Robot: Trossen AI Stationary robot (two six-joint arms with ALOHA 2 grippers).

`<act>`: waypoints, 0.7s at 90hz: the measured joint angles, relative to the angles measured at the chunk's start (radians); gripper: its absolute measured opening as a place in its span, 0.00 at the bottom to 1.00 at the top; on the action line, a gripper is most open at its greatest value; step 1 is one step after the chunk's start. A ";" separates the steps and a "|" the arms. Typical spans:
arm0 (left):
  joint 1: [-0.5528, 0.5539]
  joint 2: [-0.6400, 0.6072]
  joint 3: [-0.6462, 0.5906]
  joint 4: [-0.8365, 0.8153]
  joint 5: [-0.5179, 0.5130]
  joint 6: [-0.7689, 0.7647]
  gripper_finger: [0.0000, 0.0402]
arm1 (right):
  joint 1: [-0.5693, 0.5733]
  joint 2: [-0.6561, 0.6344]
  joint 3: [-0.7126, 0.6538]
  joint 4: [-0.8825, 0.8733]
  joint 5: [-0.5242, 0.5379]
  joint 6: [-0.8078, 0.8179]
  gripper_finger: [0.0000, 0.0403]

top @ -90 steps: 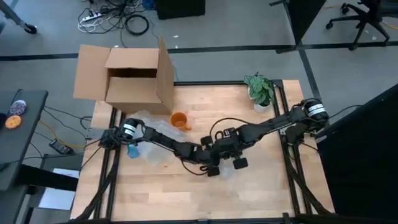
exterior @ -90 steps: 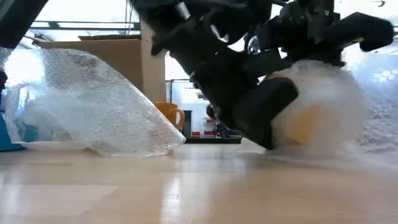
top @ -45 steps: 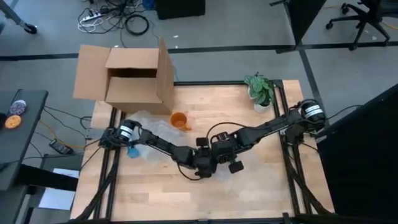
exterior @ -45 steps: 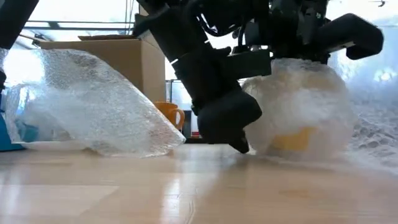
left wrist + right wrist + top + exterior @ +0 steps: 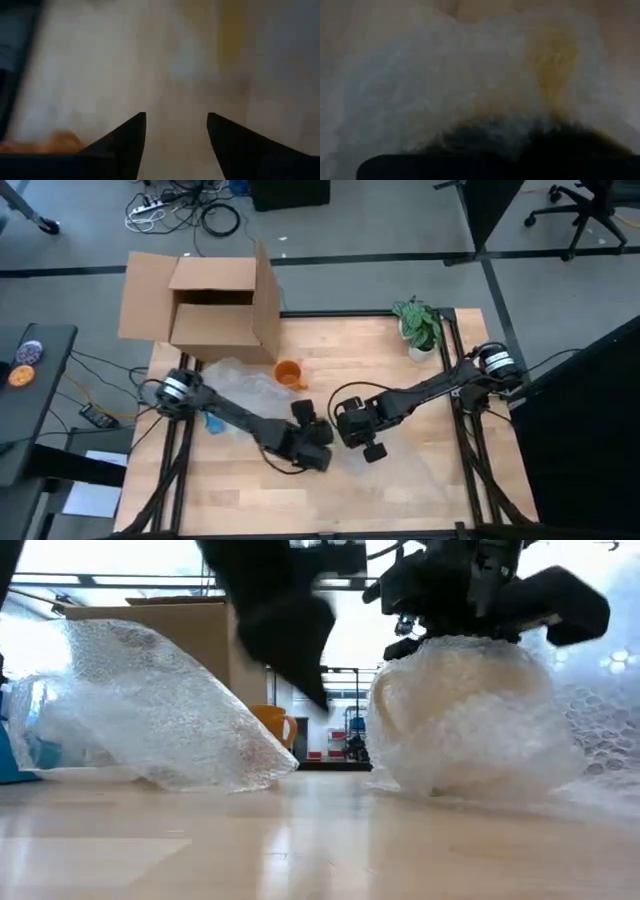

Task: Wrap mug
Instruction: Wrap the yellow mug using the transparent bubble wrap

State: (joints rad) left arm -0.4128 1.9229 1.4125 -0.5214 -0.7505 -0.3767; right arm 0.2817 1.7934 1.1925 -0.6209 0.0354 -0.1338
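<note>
The rounded bundle of clear bubble wrap (image 5: 465, 720) stood on the pale wooden table (image 5: 230, 500) near its middle, its surface pebbled with small air cells. A yellow mug (image 5: 550, 65) showed only as a dim yellow patch through the film in the right wrist view — its outline could not be made out. The right gripper (image 5: 352, 428) pressed down on top of the bundle; its fingers were buried in the wrap, and whether they were parted or closed could not be told.

The left gripper (image 5: 176, 131) hung just beside the bundle, apart from it, its two dark pointed fingers (image 5: 125, 142) spread with nothing between them. In the low view this arm appeared only as a dark blurred shape.

A second, crumpled sheet of bubble wrap (image 5: 150, 710) lay in a slanting heap toward the table's left side, with a small blue object (image 5: 213, 423) at its edge, too small to identify. A small orange ceramic mug (image 5: 288, 373) stood uncovered near an open brown cardboard box (image 5: 210, 305) at the far left corner — the box interior lay in shadow. A potted green plant in a white pot (image 5: 418, 328) stood at the far right corner.
</note>
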 joint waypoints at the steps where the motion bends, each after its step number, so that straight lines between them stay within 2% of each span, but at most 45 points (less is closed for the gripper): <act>1: -0.003 -0.005 -0.011 0.027 -0.006 0.002 0.49 | 0.000 0.004 0.000 0.002 0.000 -0.001 0.00; 18: -0.012 -0.014 -0.205 0.505 0.010 0.045 0.49 | 0.000 0.001 -0.002 0.000 -0.003 -0.003 0.00; 34: 0.017 0.001 -0.331 0.843 0.008 0.139 0.49 | 0.007 -0.033 -0.006 -0.014 -0.006 0.002 0.00; 43: 0.027 0.000 -0.358 0.920 0.007 0.179 0.49 | 0.007 -0.043 -0.006 -0.032 -0.006 0.011 0.00; 52: 0.035 0.002 -0.361 0.921 0.015 0.190 0.49 | 0.008 -0.055 -0.007 -0.036 -0.006 0.012 0.00; 63: 0.049 0.027 -0.360 0.965 0.110 0.200 0.47 | 0.009 -0.065 -0.007 -0.035 -0.009 0.012 0.01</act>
State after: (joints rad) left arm -0.3634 1.9499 1.0523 0.4435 -0.6408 -0.1766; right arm 0.2909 1.7281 1.1858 -0.6559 0.0264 -0.1219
